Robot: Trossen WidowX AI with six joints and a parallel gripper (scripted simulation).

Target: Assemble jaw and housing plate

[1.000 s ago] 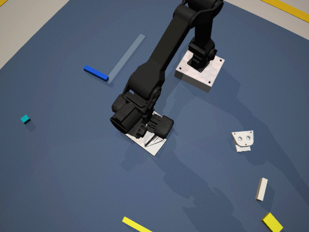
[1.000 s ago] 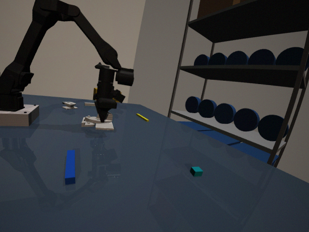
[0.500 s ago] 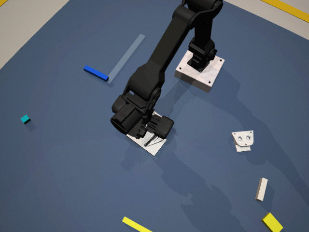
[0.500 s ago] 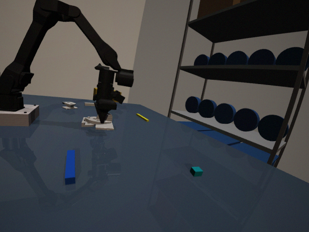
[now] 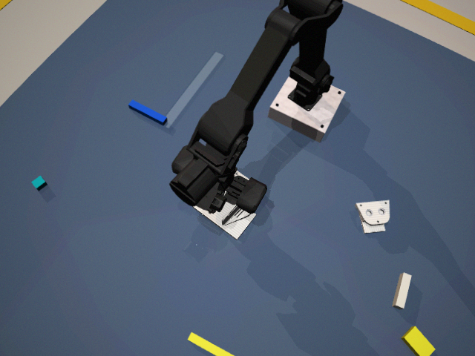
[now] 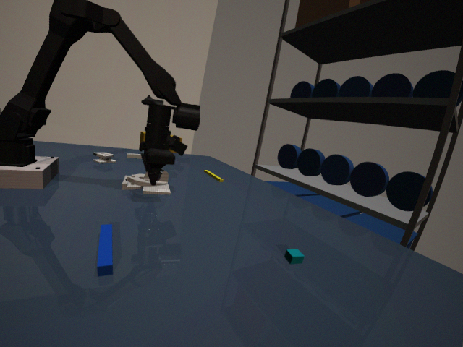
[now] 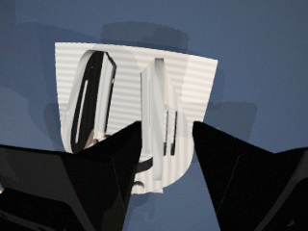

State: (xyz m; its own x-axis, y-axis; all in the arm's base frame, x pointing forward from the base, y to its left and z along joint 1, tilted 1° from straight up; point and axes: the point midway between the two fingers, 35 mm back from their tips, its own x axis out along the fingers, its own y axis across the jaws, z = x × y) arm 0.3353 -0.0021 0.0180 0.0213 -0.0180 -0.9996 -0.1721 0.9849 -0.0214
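Top view, housing plate: apart from base, nearer counter's upper-right edge
Wrist view, claw: gripping white jaw
Exterior view, white jaw: low at base, meshing unclear

A blue bar and teal cube, well apart; a shelf rack with dark blue discs.

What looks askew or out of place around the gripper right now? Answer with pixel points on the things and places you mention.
Nothing looks spilled or broken. The one thing I'd check is inside the gripper (image 6: 153, 183) (image 7: 167, 123): its fingers straddle the upright part of the white base (image 6: 157, 189) (image 7: 127, 63), yet stand apart. They are shut on something, probably the loose jaw, but I can't tell whether it sits straight.
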